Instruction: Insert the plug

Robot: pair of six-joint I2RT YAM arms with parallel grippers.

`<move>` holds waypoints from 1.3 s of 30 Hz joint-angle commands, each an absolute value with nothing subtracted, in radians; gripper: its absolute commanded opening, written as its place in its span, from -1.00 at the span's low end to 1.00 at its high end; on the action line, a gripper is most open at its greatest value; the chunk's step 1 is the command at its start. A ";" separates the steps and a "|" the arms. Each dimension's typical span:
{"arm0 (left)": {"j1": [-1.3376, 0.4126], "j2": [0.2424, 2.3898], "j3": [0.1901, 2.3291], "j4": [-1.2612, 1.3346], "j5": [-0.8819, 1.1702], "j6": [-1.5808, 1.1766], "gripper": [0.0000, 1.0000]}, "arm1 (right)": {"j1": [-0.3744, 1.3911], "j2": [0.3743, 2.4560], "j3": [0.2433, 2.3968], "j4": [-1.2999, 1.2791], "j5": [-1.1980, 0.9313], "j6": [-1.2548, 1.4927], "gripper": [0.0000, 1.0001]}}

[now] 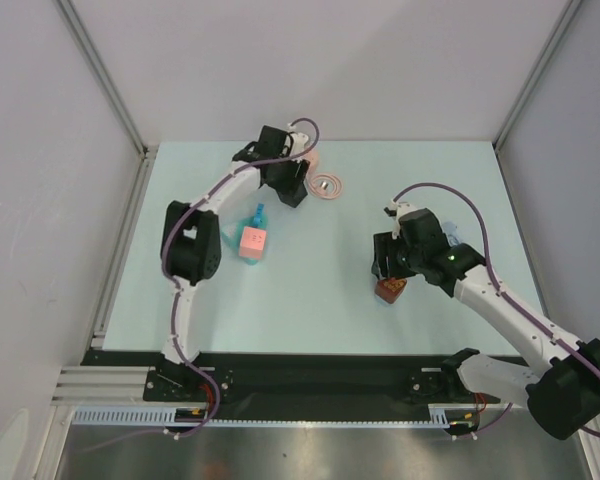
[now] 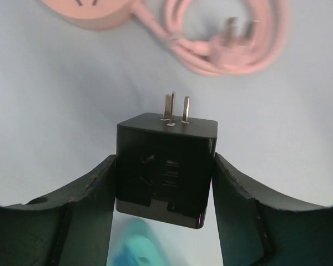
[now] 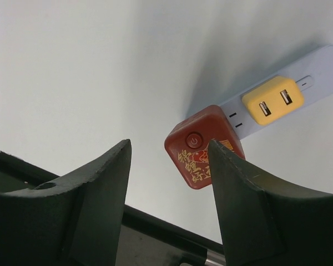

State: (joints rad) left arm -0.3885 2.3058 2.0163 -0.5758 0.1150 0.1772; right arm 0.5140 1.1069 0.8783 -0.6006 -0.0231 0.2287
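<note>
There's the black cube plug [image 2: 165,166], clamped upright in the left claw [image 2: 164,191], its metal prongs [image 2: 175,108] pointing up, not at the round pink socket [image 2: 97,14]. The socket lies apart on the worktop [image 2: 55,100], beside its coiled pink cord [image 2: 233,50].

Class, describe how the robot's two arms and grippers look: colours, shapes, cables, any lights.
The left arm and right arm have white links and bulky black joints. A purple cable loops along each. A green light glows on the right arm. The fingers are matte black, broad and curved, tapering to the tips.
</note>
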 commanded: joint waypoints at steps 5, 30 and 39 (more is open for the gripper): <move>-0.423 1.826 1.695 -0.275 0.486 -0.374 -1.00 | 0.618 1.028 0.836 -0.298 0.141 0.198 0.34; -0.549 1.203 1.040 0.422 0.957 -0.249 -0.99 | 1.146 0.790 0.492 0.641 0.865 -0.564 0.61; -0.555 1.224 1.109 0.172 0.352 -0.835 -0.99 | 1.083 0.958 0.554 0.891 0.749 -1.064 0.79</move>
